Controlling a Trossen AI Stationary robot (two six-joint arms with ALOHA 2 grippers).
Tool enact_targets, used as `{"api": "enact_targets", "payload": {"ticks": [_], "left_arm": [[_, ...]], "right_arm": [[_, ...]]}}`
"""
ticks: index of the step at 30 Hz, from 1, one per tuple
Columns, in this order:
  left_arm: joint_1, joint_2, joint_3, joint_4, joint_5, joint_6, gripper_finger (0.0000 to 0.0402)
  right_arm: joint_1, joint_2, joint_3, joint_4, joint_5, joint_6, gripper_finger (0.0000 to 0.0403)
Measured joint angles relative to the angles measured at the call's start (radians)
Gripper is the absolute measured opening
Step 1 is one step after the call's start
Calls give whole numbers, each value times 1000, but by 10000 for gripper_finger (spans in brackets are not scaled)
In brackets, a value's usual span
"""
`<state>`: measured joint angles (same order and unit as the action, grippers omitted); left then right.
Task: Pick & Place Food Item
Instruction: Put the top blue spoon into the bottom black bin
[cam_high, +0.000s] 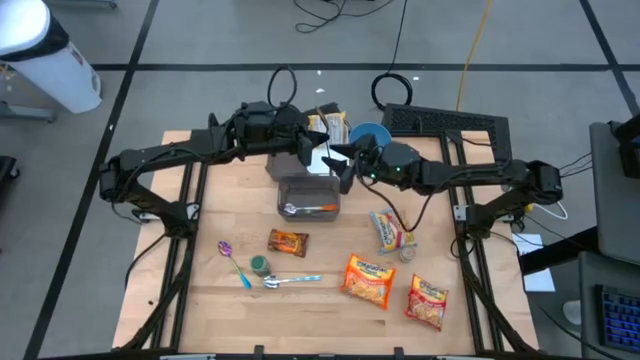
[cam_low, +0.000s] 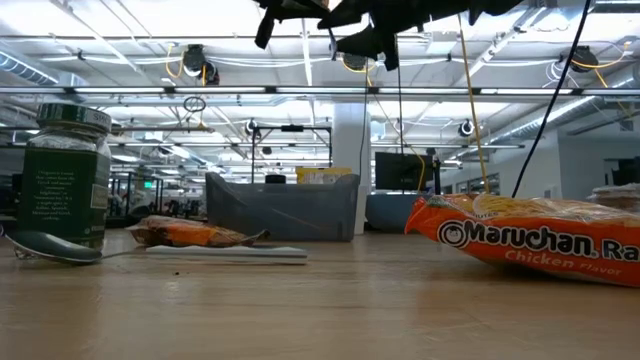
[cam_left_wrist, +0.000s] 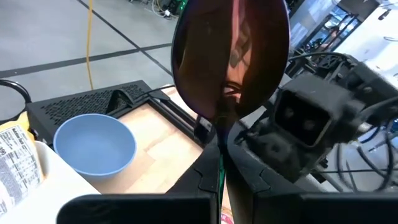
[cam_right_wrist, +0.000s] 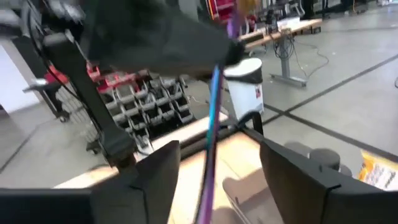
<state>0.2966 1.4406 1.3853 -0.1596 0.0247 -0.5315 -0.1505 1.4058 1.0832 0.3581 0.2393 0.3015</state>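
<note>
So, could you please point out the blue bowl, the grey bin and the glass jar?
blue bowl (cam_left_wrist: 94, 143): left wrist view, on the inside of the bowl.
grey bin (cam_low: 281, 208): low view, on its front wall.
glass jar (cam_low: 64, 180): low view, on the green label.

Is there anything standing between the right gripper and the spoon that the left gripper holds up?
Nothing visible does. The left gripper is shut on the spoon, and its handle runs between the open fingers of the right gripper, above the table.
</note>
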Motion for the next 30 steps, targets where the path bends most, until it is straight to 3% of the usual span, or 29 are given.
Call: {"api": "enact_targets", "payload": {"ticks": [18,24,30], "left_arm": [[1,-1,0,2,1,13,11],[1,-2,0,5,4,13,10],[4,-2,0,24,50,44,41]], "right_arm": [[0,0,-1,9,-4,-1,15],[0,1,-1,15,-4,-10,7],[0,1,-1,22,-5,-8,2]]}}
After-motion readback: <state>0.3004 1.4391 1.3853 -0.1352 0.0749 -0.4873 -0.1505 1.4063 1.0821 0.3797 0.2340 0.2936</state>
